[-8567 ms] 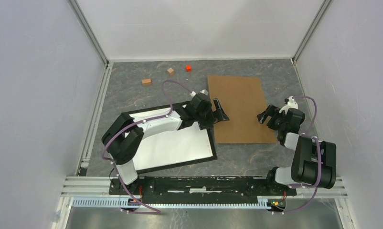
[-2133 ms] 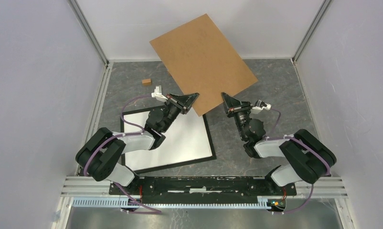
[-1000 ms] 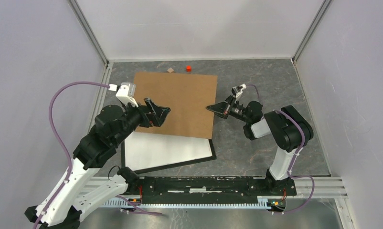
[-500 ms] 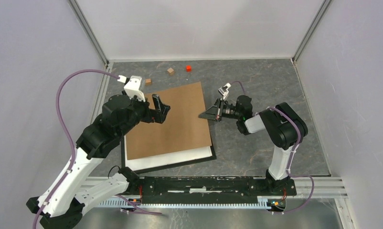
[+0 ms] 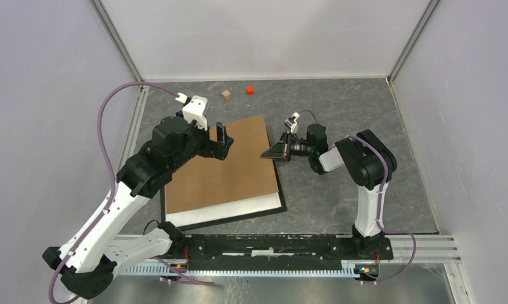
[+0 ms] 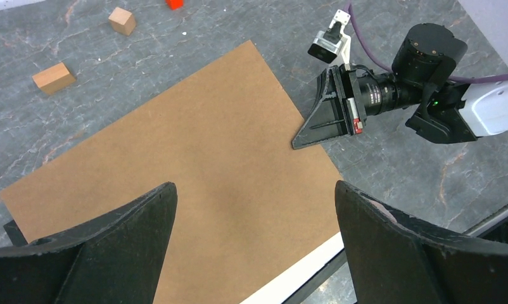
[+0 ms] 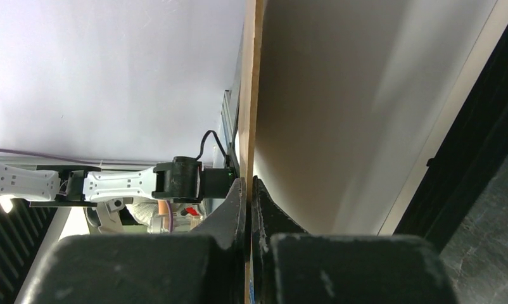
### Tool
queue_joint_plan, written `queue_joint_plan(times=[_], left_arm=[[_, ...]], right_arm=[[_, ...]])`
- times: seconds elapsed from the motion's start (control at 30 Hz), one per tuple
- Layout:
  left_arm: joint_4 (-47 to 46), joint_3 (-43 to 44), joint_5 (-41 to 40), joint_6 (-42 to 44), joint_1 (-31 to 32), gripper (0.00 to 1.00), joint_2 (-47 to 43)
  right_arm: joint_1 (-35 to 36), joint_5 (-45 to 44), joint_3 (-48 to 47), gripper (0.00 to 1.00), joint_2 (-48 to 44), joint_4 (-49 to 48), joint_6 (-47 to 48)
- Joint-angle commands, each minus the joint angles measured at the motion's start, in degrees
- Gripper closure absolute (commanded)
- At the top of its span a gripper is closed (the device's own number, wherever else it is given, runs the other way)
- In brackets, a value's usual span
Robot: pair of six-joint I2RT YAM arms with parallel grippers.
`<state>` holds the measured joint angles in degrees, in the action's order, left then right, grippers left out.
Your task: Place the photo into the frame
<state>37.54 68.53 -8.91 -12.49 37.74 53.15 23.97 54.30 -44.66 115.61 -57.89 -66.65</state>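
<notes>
Brown board lowered toward frame, wrist view: right claw pinching edge

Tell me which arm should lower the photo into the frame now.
Right. The right gripper has its jaws shut on the right edge of the photo, which is raised above the frame. The left gripper hangs open over the photo, touching nothing.

Nothing readable anywhere here, honestly: no labels, brand names, numbers or signs on anything in any of the three views, just plain blank surfaces.
</notes>
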Motion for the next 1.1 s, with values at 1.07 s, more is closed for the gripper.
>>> queue_joint_plan(times=[1.07], left_arm=[[-8.7, -9.9, 3.8, 5.7, -0.9, 0.00, -4.2]], right_arm=[[2.6, 8.0, -8.5, 1.00, -5.2, 33.2, 22.7]])
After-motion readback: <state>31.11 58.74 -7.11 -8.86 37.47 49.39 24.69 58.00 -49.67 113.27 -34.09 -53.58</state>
